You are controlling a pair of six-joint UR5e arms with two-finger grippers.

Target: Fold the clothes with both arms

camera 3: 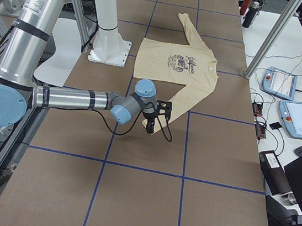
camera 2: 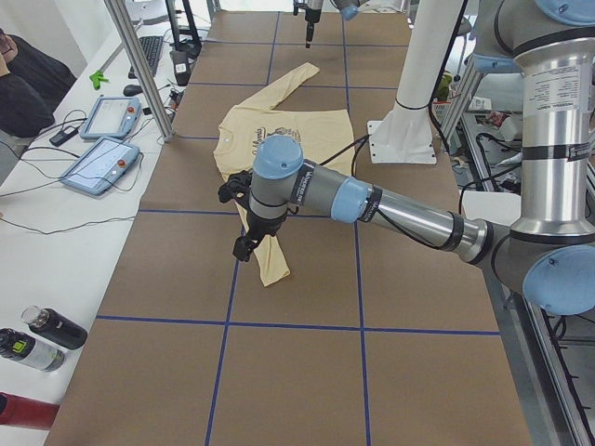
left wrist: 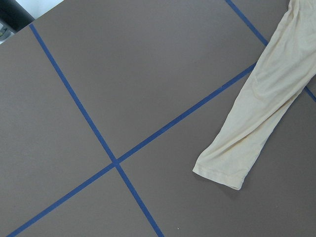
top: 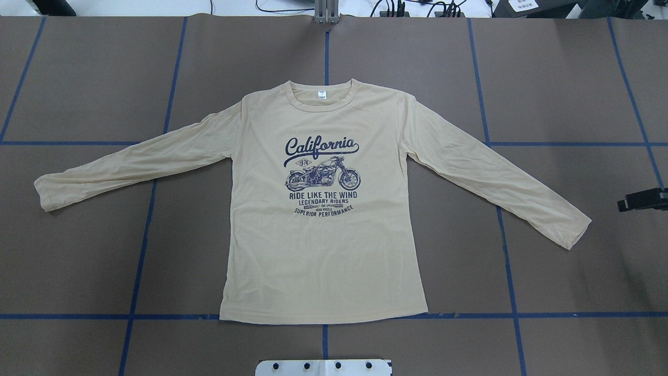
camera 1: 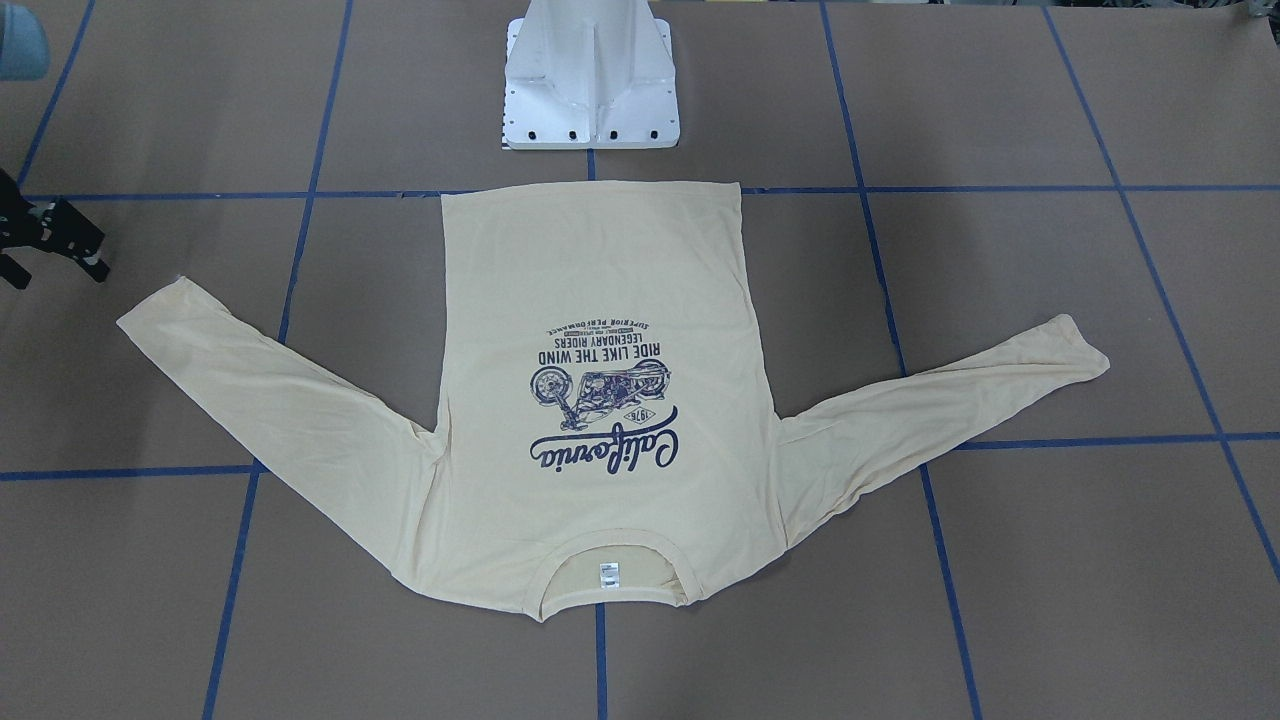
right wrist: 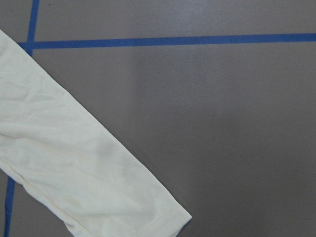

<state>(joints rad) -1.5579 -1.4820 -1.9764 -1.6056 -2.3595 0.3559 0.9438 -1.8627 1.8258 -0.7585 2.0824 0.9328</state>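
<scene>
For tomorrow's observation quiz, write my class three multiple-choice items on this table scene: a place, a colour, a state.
1. Which part of the T-shirt lies nearest the white pedestal base? A collar B hem C cuff
2. The print is: A red B green C navy
3. The T-shirt is: A spread flat, sleeves out B folded in half C rolled up
Key: 1 B, the straight hem faces the base; 2 C, the lettering is dark blue; 3 A, both sleeves lie outstretched.
</scene>
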